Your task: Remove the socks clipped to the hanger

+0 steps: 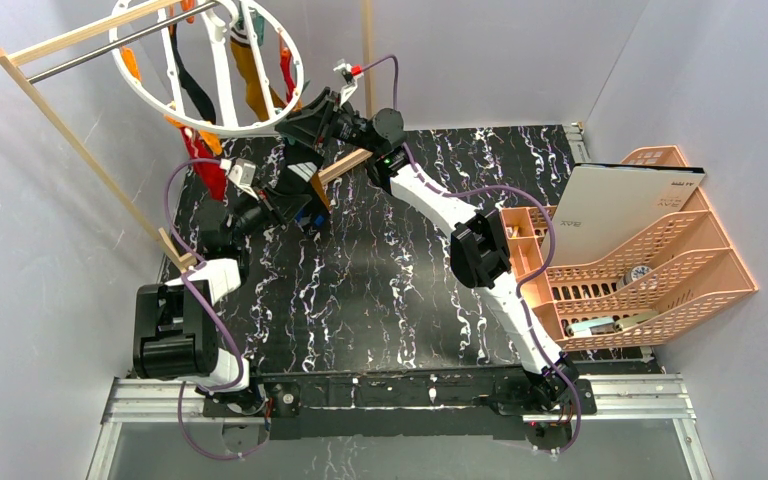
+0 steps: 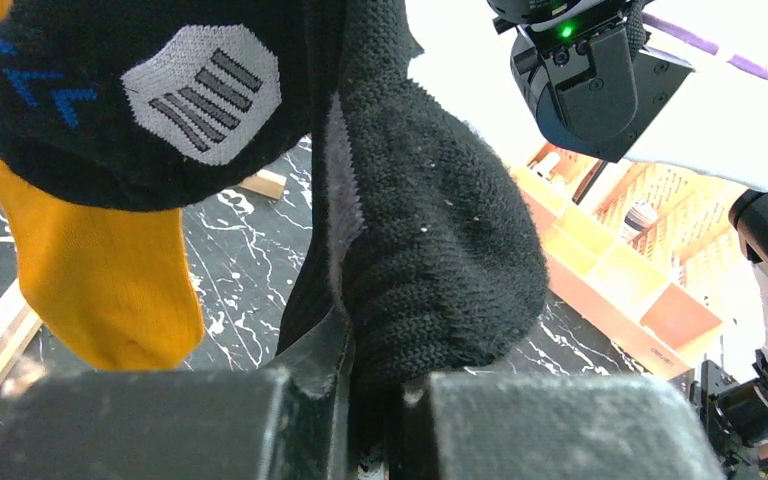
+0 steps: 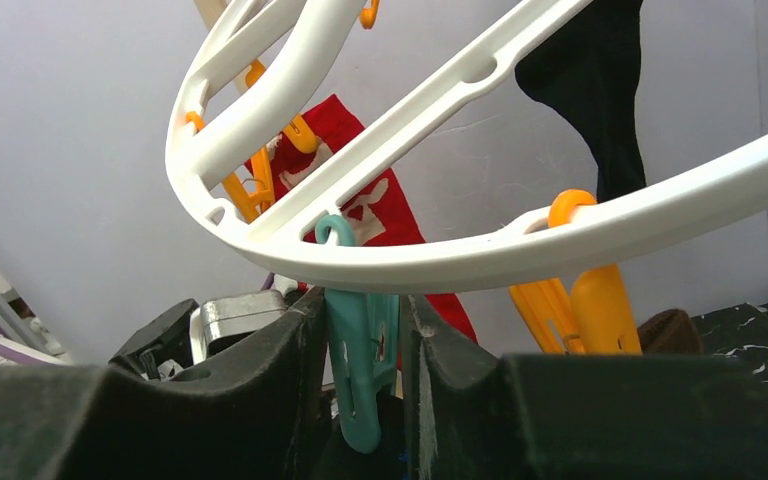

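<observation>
Black knit fills the left wrist view: the left gripper [image 2: 375,395] has its jaws pressed together on the lower edge of a black sock [image 2: 430,250], which rises out of the pinch. Beside it we see a mustard sock [image 2: 100,290] and, over that, a patched sock [image 2: 130,100] in black with a grey panel. From above, the white hanger [image 1: 222,128] hangs on the rack [image 1: 70,130] at the far left of the table [image 1: 390,290], with socks dangling from it. The right gripper [image 3: 365,310] is up under the hanger's rim, its jaws standing close on either side of a teal clip [image 3: 360,380]; we cannot tell whether they squeeze it. A red sock [image 3: 380,200] hangs behind that clip, and an orange clip [image 3: 590,300] is just to its right.
</observation>
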Tool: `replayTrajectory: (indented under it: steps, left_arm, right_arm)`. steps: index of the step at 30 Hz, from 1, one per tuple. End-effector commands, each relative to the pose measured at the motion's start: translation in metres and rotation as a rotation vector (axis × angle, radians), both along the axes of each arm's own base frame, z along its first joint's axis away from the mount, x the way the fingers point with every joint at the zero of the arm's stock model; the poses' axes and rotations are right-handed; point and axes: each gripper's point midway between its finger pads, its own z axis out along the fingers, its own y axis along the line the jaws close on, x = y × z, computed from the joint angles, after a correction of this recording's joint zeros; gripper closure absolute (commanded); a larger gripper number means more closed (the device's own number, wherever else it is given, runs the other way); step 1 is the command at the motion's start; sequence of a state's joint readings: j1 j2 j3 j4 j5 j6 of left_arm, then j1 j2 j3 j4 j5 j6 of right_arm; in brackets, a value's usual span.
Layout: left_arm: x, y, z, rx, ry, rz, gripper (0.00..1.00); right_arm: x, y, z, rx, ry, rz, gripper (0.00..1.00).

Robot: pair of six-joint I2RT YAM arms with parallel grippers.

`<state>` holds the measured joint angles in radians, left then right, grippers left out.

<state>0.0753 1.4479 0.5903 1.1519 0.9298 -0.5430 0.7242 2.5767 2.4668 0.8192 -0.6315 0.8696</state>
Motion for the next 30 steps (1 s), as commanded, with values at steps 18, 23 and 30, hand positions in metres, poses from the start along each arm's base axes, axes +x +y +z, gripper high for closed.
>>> replayTrajectory:
  steps: [18,23,30]
  left_arm:
    - [-0.005,-0.010,-0.001,0.001,0.022,-0.077,1.00]
    - [-0.005,-0.011,-0.001,-0.002,0.026,-0.083,1.00]
    - [-0.004,-0.014,-0.002,-0.018,0.050,-0.097,1.00]
  right_arm:
    - [-0.006,-0.012,0.027,0.075,-0.023,-0.006,0.46]
    - [-0.009,-0.011,0.020,0.042,-0.009,0.012,0.02]
    - [-0.013,-0.022,0.005,-0.026,0.070,0.003,0.02]
